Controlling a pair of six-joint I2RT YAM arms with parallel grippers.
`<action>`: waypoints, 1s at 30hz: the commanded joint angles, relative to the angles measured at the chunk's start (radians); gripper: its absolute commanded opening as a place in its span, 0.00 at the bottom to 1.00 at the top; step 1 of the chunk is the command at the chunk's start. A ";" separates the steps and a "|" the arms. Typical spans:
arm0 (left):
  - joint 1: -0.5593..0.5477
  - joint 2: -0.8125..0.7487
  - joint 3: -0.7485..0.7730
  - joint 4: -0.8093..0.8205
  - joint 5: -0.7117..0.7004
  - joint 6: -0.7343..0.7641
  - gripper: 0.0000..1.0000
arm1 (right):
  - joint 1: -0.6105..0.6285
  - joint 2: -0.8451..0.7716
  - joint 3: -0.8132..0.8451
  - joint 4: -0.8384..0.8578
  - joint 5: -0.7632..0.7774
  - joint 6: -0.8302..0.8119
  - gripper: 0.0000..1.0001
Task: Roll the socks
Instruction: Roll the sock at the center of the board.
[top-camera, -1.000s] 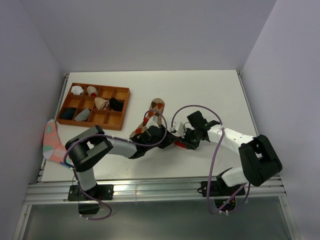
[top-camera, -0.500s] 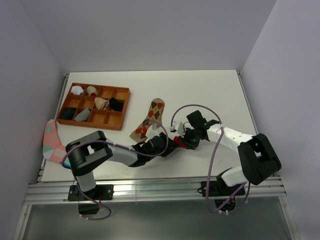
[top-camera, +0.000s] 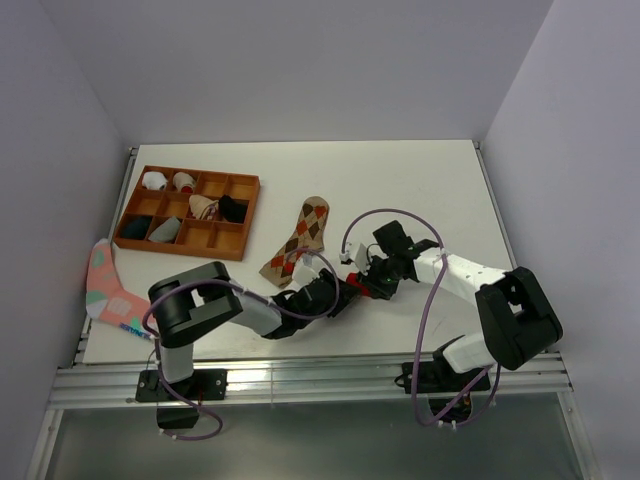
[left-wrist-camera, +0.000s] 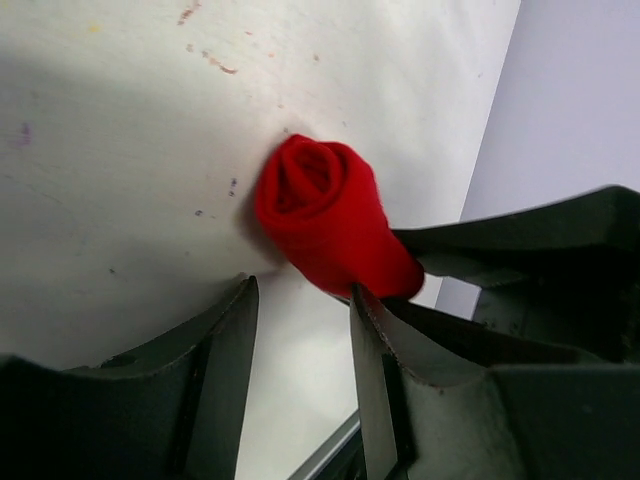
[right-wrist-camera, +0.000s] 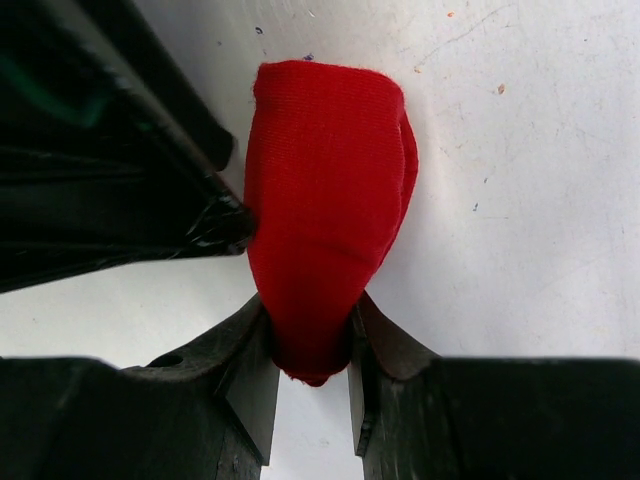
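Observation:
The red sock (left-wrist-camera: 325, 215) lies on the white table rolled into a tight bundle, its spiral end facing the left wrist camera. My right gripper (right-wrist-camera: 310, 340) is shut on the narrow end of this red roll (right-wrist-camera: 325, 190). My left gripper (left-wrist-camera: 300, 310) stands open just short of the roll, one fingertip (left-wrist-camera: 372, 305) at its lower edge and nothing between the jaws. In the top view the two grippers meet at the table's front middle, left (top-camera: 343, 294) and right (top-camera: 373, 283), with the red sock (top-camera: 362, 291) between them. The argyle sock (top-camera: 302, 238) lies flat just behind them.
A wooden compartment tray (top-camera: 243, 182) with small rolled socks stands at the back left. A pink sock (top-camera: 103, 282) hangs over the table's left edge. Purple cables (top-camera: 428, 300) loop over both arms. The table's front edge runs close in front of the grippers.
My left gripper has opened wider and drawn back toward the near edge, off the argyle sock, which now shows more fully. The right gripper keeps its hold on the red roll.

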 joint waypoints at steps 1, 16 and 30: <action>-0.009 0.039 0.021 0.099 -0.044 -0.047 0.47 | 0.004 0.007 0.028 -0.014 -0.032 0.009 0.04; -0.035 0.133 -0.033 0.327 -0.098 -0.076 0.47 | 0.001 0.041 0.044 -0.026 -0.047 0.017 0.04; -0.041 0.168 -0.056 0.387 -0.110 -0.088 0.62 | 0.001 0.035 0.062 -0.051 -0.064 0.015 0.03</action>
